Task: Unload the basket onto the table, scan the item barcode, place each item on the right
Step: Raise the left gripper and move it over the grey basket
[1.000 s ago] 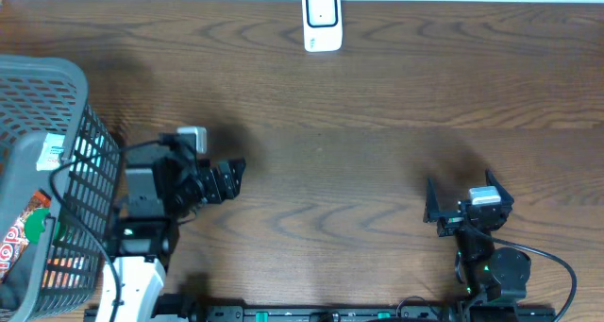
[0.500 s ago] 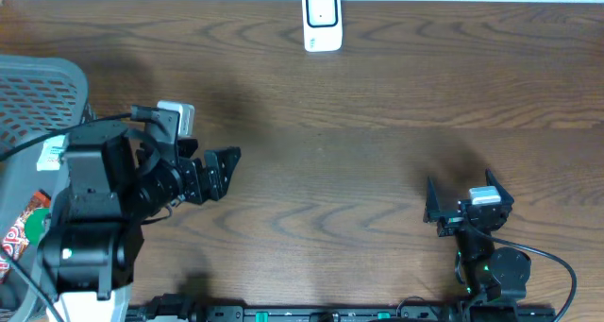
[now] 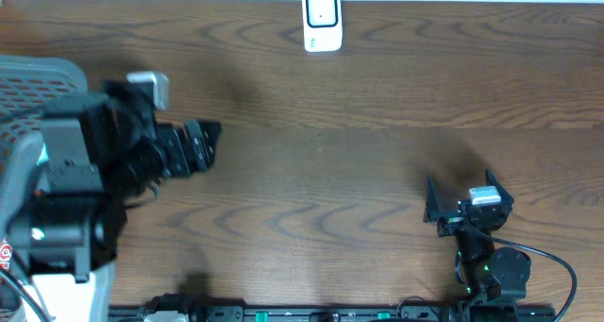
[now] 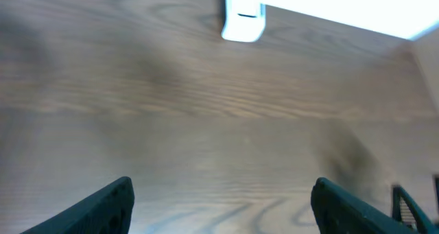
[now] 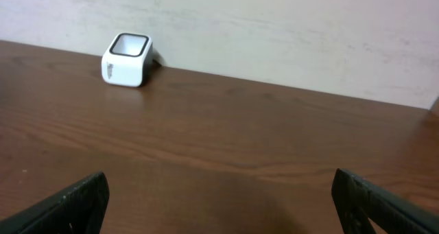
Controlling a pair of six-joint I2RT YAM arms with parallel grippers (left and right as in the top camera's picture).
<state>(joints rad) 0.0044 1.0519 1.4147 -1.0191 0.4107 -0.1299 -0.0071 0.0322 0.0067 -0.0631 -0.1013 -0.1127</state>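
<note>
Now the scanner [image 3: 322,21] stands at the top centre of the overhead frame, on the far edge of the table [image 3: 359,161], where it stood a second ago. The left gripper [image 3: 209,141] has swung up and to the left since then. Its jaws stand apart with nothing between them, and the scanner lies well up and to its right. The left arm [image 3: 75,190] now covers most of the basket [image 3: 38,76] at the left edge. The goods seen inside it a second ago are hidden, save a red sliver of packet [image 3: 4,256] at the frame's left edge. The right gripper [image 3: 462,194] has not moved from the lower right; its jaws are spread wide and empty, far from the scanner.

Only the overhead view shows the basket. The left wrist view is blurred: the scanner [image 4: 243,18] sits at the top centre, well ahead of the left gripper [image 4: 223,210]. The right wrist view, like the overhead one, shows the scanner's [image 5: 126,59] dark-rimmed window on top and the pale wall [image 5: 274,28] behind it; there it is at the upper left, far beyond the right gripper [image 5: 219,206].
</note>
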